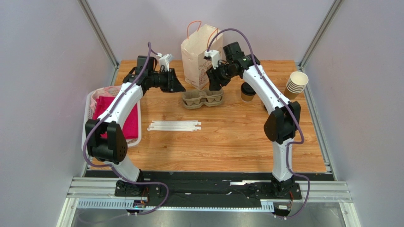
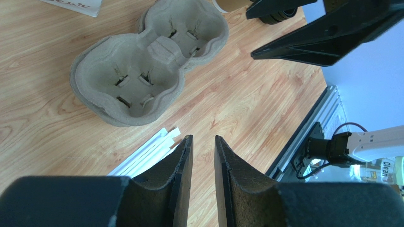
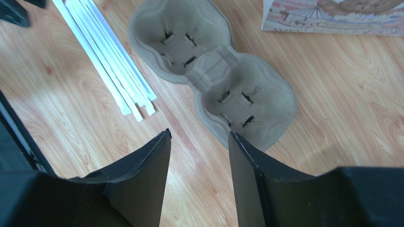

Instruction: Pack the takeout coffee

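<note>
- The takeout coffee [image 1: 246, 93] stands upright on the worktop [image 1: 227, 142]. It is near the pulp cup carrier [image 1: 203, 98], at about its 3 o'clock, and is partly hidden by the right arm. Both carrier wells are empty.
- Handling, as a judgement: it looks light, but the thin paper wall would dent under a hard squeeze. The pressed-on lid could pop off, and there may be liquid inside, so it should stay upright.
- The best hold seems to be across the cup wall just below the lid rim, with gentle pressure.
- The right gripper [image 3: 199, 135] hovers high over the carrier, pointing down at a slant, its jaws moderately apart and empty. In the top view the coffee lies at its 3 o'clock.
- The left gripper [image 2: 203, 139] hangs at the carrier's 10 o'clock with the forearm reaching in from the left. Its jaws are only a narrow slit apart and hold nothing.
- The paper bag [image 1: 199, 54] stands at the carrier's 12 o'clock, and the straws [image 1: 174, 126] lie at its 7 o'clock.
</note>
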### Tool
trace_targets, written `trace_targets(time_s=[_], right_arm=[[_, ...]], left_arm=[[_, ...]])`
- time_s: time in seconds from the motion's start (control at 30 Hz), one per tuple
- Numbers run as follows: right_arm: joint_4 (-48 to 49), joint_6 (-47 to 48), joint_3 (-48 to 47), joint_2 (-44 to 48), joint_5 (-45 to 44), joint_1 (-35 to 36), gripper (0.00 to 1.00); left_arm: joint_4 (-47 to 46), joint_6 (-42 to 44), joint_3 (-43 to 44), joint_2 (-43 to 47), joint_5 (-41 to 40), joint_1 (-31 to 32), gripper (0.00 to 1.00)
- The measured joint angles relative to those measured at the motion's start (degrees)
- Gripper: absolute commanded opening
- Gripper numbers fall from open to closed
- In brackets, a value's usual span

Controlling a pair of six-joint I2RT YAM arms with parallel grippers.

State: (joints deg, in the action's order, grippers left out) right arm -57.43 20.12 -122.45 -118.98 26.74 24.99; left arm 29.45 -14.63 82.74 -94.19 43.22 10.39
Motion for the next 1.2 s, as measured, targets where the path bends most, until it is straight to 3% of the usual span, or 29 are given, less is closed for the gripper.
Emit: trace_targets(time_s=[0.53, 0.97, 1.2], right_arm=[[-4.85, 5.18, -3.1, -7.06, -1.6, -0.04, 0.55], [-6.64, 5.46, -4.81, -9.81, 0.48, 0.24, 0.5], [-6.91, 5.42, -5.75, -11.34, 0.79, 0.28, 0.31]], left_arm=[[-0.04, -0.26, 0.0, -0.02, 0.02, -0.04, 0.32], [-0.04, -0.37, 0.0, -0.44, 0.0, -0.04, 0.31], [-0.04, -0.44, 0.0, -0.52, 0.0, -0.04, 0.31]])
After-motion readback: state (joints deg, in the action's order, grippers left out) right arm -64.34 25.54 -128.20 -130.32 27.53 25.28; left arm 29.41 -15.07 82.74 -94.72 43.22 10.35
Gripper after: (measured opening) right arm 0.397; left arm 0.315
